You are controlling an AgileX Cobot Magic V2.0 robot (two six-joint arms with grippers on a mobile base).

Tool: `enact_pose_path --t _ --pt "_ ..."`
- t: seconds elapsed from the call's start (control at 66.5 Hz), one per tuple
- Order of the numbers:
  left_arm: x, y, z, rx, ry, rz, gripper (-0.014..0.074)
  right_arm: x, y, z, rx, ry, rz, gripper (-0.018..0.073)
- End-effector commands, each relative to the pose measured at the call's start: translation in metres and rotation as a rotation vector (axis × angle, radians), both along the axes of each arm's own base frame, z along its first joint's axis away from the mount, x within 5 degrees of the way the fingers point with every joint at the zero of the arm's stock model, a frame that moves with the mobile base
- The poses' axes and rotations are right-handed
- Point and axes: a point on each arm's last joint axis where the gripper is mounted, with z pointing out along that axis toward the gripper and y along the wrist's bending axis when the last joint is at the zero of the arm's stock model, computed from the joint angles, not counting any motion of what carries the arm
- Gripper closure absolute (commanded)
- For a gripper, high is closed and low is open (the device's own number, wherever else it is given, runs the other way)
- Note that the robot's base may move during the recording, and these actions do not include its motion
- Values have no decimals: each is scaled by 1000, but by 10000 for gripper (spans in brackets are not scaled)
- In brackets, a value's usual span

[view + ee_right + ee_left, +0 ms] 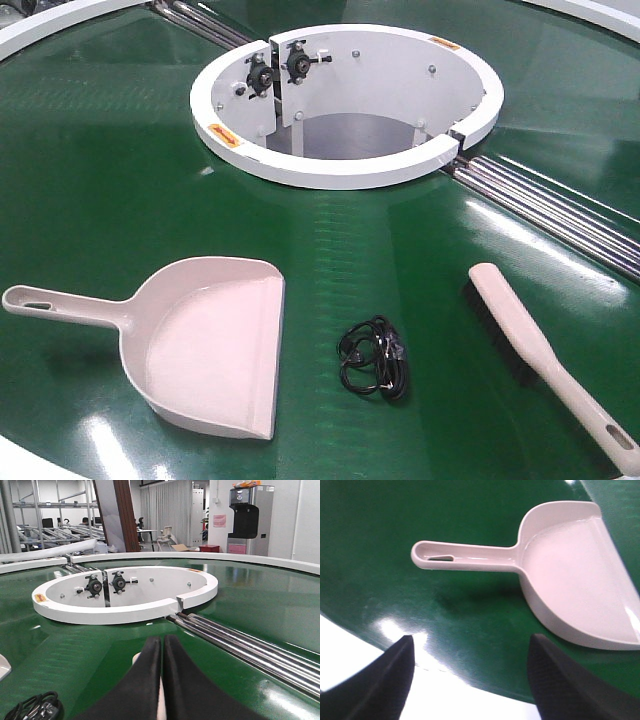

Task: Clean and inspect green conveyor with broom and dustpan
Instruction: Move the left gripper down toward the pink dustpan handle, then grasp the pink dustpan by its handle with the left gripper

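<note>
The dustpan (205,350) lies on the green conveyor (100,150) at the front left, handle to the left and mouth to the right. The broom (520,325) lies at the front right, bristles down and its handle end toward the front right corner. Neither gripper shows in the front view. In the left wrist view my left gripper (470,680) is open and empty above the belt edge, short of the dustpan (570,570). In the right wrist view my right gripper (161,639) is shut, and the broom (135,656) shows as a beige sliver beneath and beyond its fingers.
A coiled black cable (375,358) lies between dustpan and broom; it also shows in the right wrist view (35,707). The white ring housing (340,175) stands behind, with steel rollers (560,210) running back right. The white rim (345,645) bounds the belt's near edge.
</note>
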Motion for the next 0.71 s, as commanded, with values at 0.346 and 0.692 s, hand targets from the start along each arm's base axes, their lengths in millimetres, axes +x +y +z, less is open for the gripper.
enact_pose_path --t 0.346,0.692 --pt "38 -8 74 27 -10 -91 135 0 0 0 -2 -63 -4 568" --pt "115 -17 76 160 200 -245 85 0 0 0 -2 -63 -4 568"
